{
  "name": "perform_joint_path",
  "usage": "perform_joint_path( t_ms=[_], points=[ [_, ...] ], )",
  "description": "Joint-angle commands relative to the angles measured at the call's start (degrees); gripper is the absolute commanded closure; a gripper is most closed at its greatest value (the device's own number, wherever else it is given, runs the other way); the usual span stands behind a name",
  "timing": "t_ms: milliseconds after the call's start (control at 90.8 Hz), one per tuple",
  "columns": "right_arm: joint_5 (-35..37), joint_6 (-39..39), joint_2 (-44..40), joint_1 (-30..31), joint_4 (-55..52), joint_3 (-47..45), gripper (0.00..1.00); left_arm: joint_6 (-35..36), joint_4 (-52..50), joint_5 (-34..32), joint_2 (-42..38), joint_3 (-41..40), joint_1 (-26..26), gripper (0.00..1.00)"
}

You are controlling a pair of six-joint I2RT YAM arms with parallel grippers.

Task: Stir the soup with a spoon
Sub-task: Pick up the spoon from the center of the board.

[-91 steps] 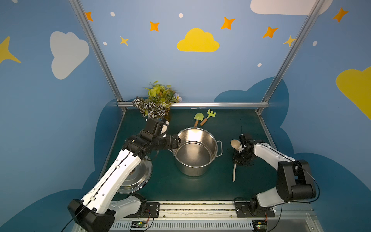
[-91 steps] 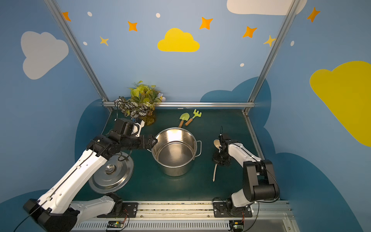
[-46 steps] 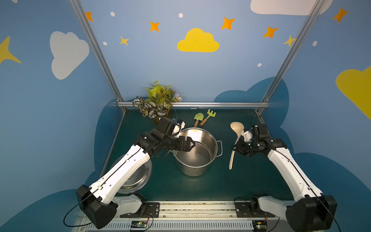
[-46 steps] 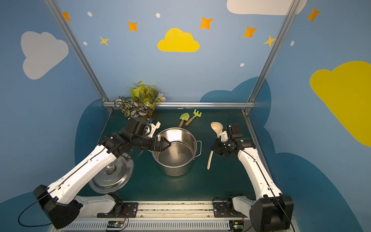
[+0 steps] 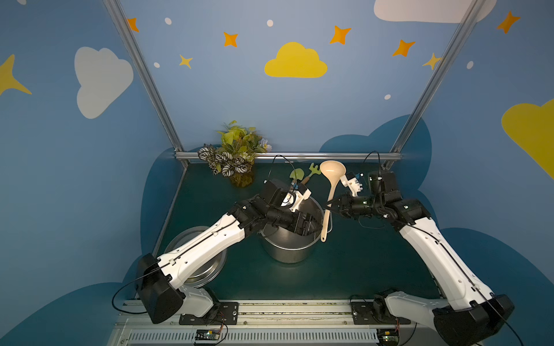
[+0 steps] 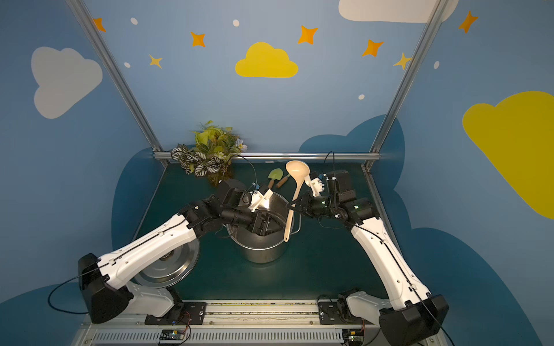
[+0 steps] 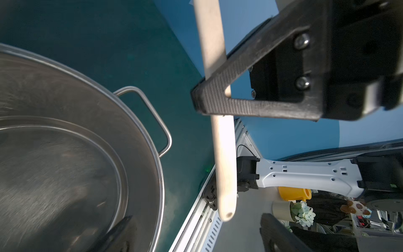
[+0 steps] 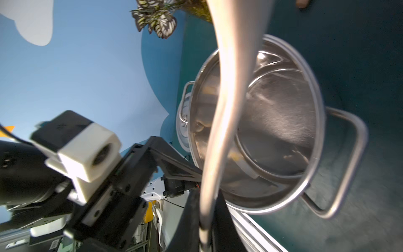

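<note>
Nearest, on the left of the green table (image 5: pixel 359 263), a steel lid (image 6: pixel 174 269) lies flat, half hidden under the left arm. In the middle stands a steel pot (image 5: pixel 287 254); its inside shows only bare shiny metal. The left gripper (image 5: pixel 314 226) hovers over the right side of the pot's mouth with its fingers spread wide, gripping nothing. Just right of it the right gripper (image 5: pixel 330 206) is clenched on the middle of the spoon (image 5: pixel 331 188) handle. The spoon is held in the air, its handle end hanging beside the pot's right handle and its round bowl up toward the far side. Farther back, a small green shovel (image 5: pixel 296 173) and a rake (image 5: pixel 314 169) lie on the table. A leafy plant (image 5: pixel 236 152) stands at the far left.
</note>
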Motion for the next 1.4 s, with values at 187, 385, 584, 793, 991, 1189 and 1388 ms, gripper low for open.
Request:
perform_joint_path(
  t_ms=[187,385,584,793,991,1189,1388],
  points=[
    [-2.5,-0.94,5.51,6.92,1.41,7.72,1.0,-2.97,7.47,1.79,0.76,-1.12,-0.02,0.24],
    [-3.19,-2.06,6.82,8.39,0.51,8.44,1.0,-5.63,11.53,1.75,-1.08,-3.61,1.86,0.48],
    [-3.72,-2.16,6.91,8.59,0.49,7.81,1.0,-8.26,14.84,3.15,-2.01,-6.38,3.11,0.83],
    [-1.25,-1.54,6.13,8.4,-0.38,7.6,0.83,-11.88,19.47,3.08,-3.68,-8.8,3.35,0.98],
    [6.19,1.84,-0.79,6.44,2.22,1.63,0.44,-20.51,23.04,-0.87,-5.46,-11.49,4.56,0.97],
    [10.26,13.93,-10.38,6.61,18.7,-13.49,0.26,-34.74,35.05,-6.25,-5.9,-17.96,5.51,0.97],
    [15.87,23.37,-14.25,13.04,37.37,-25.05,0.16,-43.49,50.05,-10.4,-4.02,-21.82,5.29,0.98]
  ],
)
